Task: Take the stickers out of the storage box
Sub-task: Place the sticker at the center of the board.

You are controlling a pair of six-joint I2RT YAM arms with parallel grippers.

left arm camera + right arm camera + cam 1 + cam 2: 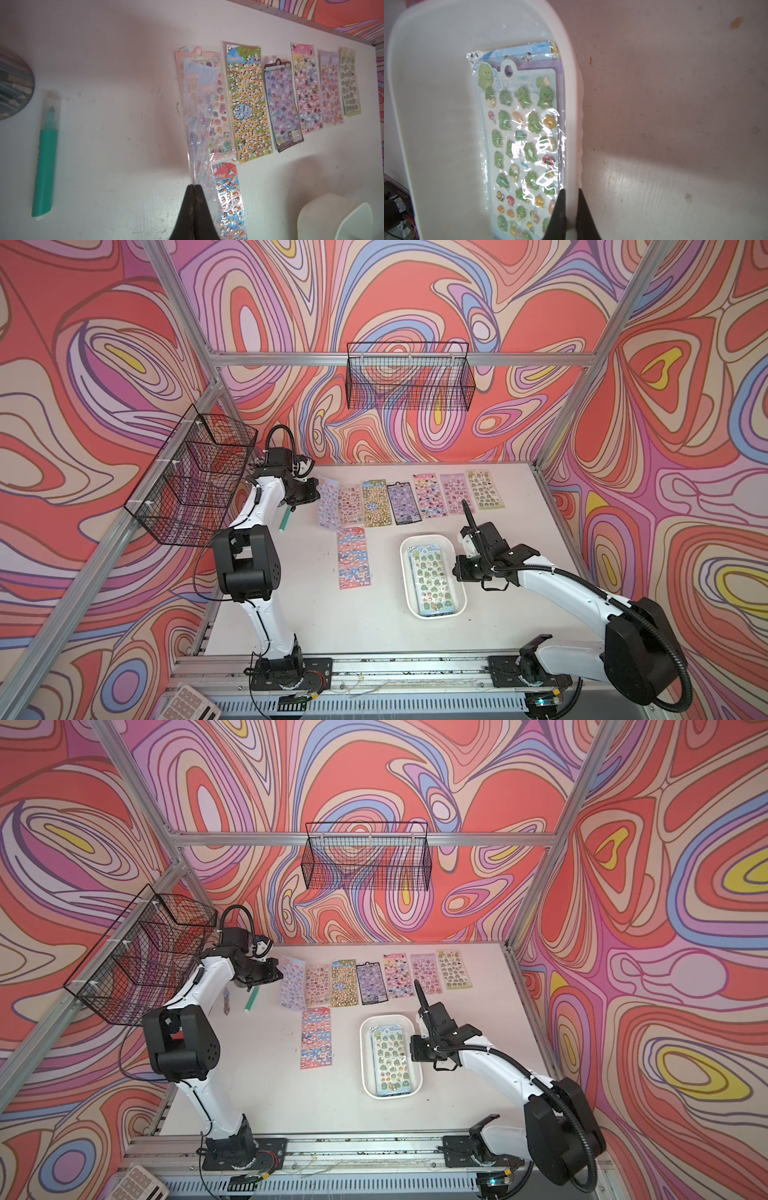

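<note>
White table point(291, 605), swirl-print walls. Left gripper point(194, 186) pinched shut on a sticker sheet point(199, 116) at the row's end; seven more stickers point(376, 502) lie out. A small stack sits in the storage box point(424, 538), right gripper point(571, 195) clamped on its wall

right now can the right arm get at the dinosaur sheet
Likely yes: the dinosaur sheet lies uncovered right beside the right gripper, though that is shut on the storage box wall.

The storage box point(428, 540) is white. The stickers point(432, 583) inside show green dinosaurs on pale blue. The pen point(44, 158) is green. The worktop point(307, 622) is white.
</note>
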